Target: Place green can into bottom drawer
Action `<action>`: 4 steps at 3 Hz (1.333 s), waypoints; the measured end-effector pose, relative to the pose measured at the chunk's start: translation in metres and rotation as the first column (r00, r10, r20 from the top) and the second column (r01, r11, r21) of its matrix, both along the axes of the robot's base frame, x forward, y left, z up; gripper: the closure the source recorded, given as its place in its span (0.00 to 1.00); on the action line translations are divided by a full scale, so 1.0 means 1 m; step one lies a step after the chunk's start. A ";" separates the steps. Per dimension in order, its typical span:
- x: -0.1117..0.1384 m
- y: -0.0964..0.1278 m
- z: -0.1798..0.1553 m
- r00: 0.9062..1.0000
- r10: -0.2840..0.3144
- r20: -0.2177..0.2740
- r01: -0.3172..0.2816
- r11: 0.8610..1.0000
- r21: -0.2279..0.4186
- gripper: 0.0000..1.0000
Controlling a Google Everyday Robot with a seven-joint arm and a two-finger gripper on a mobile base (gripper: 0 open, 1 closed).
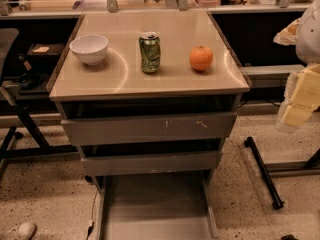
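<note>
The green can [149, 52] stands upright in the middle of the beige cabinet top [150, 81], silver top up. The bottom drawer [156, 206] is pulled out towards me below the cabinet; its flat grey floor is bare. My gripper [299, 100] shows as pale yellowish blocks at the right edge of the view, well right of the cabinet and above the level of its top, far from the can. It holds nothing that I can see.
A white bowl [89, 49] sits left of the can and an orange fruit [201, 58] right of it. Two upper grey drawers [150, 128] are slightly out. A black frame leg [262, 171] lies on the floor to the right, a chair base [20, 129] to the left.
</note>
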State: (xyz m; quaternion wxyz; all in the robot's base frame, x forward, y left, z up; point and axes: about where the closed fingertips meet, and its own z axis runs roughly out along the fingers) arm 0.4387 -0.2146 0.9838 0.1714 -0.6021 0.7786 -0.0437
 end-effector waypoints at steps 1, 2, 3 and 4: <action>0.000 0.000 0.000 1.000 0.000 0.000 0.000 1.000 0.000 0.00; 0.011 0.005 -0.002 1.000 -0.012 0.011 0.011 0.999 0.031 0.00; 0.052 0.030 -0.006 1.000 -0.013 0.025 0.009 0.990 0.142 0.00; 0.102 0.058 -0.013 1.000 0.003 0.005 -0.005 0.962 0.271 0.00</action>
